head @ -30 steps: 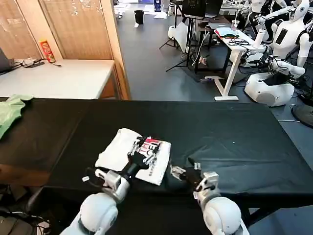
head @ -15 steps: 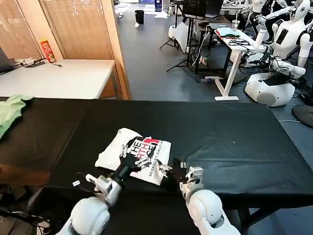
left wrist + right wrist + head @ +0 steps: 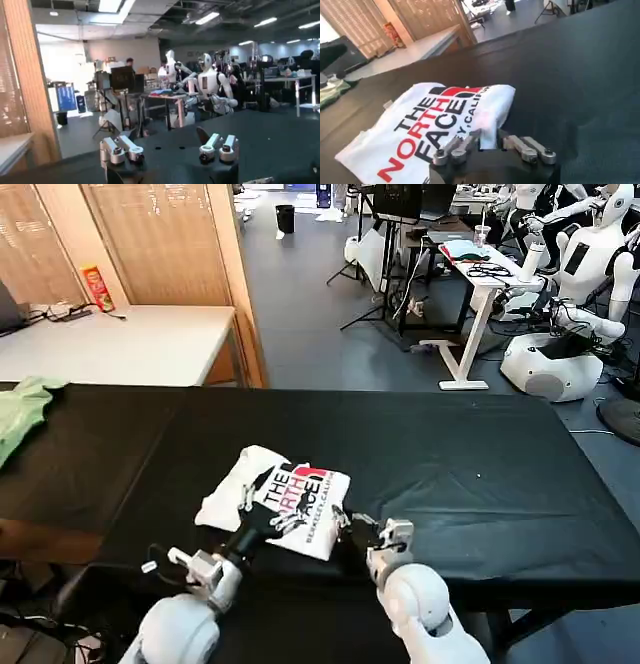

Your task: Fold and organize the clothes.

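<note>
The clothes (image 3: 285,496) are a white T-shirt, folded into a small packet with black and red lettering facing up, near the front edge of the black table (image 3: 470,464). My left gripper (image 3: 257,515) hovers over the packet's left part, open; in the left wrist view the left gripper (image 3: 167,140) has nothing between its fingers and faces out across the room. My right gripper (image 3: 345,526) is at the packet's near right corner. In the right wrist view the right gripper (image 3: 487,137) is shut on the edge of the clothes (image 3: 430,120).
A light green garment (image 3: 22,409) lies at the table's far left edge. A white side table (image 3: 120,344) with a red can (image 3: 97,287) stands behind. White robots (image 3: 560,334) and desks are at the back right. The table's right half is bare cloth.
My left gripper drew back toward the table's front edge, uncovering the lettering. My right gripper slid left to the packet's corner and now holds its edge.
</note>
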`<control>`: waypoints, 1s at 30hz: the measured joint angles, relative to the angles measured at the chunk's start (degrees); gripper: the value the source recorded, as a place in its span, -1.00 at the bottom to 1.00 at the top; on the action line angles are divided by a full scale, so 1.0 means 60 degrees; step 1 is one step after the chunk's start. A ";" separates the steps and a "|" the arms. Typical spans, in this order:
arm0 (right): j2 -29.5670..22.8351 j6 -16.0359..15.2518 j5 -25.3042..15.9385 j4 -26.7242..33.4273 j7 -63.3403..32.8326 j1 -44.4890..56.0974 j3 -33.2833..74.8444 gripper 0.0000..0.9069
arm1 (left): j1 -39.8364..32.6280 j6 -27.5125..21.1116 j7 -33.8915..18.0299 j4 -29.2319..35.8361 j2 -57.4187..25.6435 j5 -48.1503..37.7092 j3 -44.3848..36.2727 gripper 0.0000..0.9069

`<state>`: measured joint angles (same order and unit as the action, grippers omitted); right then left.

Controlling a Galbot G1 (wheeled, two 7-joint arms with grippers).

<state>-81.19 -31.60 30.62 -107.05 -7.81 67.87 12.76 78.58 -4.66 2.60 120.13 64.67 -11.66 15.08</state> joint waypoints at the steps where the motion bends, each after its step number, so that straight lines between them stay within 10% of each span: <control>1: 0.0043 -0.0003 0.0032 0.0023 0.0001 -0.0045 0.0059 -0.85 | 0.0029 0.0023 -0.0001 0.0000 0.0006 0.0011 0.0019 0.94; 7: 0.0543 -0.0253 0.0583 0.0351 0.0148 -0.0610 0.0452 -0.66 | 0.0205 0.0250 -0.0003 -0.0128 0.0073 0.0068 0.0170 0.94; 8: 0.0689 -0.0370 0.0725 0.0421 0.0204 -0.0764 0.0551 -0.31 | 0.0228 0.0278 -0.0005 -0.0147 0.0083 0.0064 0.0190 0.94; 9: 0.0817 -0.0460 0.0855 0.0454 0.0277 -0.0898 0.0628 0.94 | 0.0253 0.0310 -0.0009 -0.0158 0.0088 0.0063 0.0195 0.94; 17: 0.1929 -0.0595 0.0672 -0.0096 0.0743 -0.0871 0.0640 0.94 | 0.0456 0.0575 -0.0012 -0.0311 0.0111 -0.0228 0.0384 0.94; 30: 0.2554 0.2379 -0.2238 -0.1822 0.0130 0.1830 0.1321 0.94 | 0.0880 0.0564 -0.1068 -0.0330 -0.0180 -0.0666 0.0814 0.94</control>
<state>-65.87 -17.33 17.19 -117.98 -7.03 78.85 20.68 83.86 -1.27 -3.81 118.15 63.59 -15.65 19.96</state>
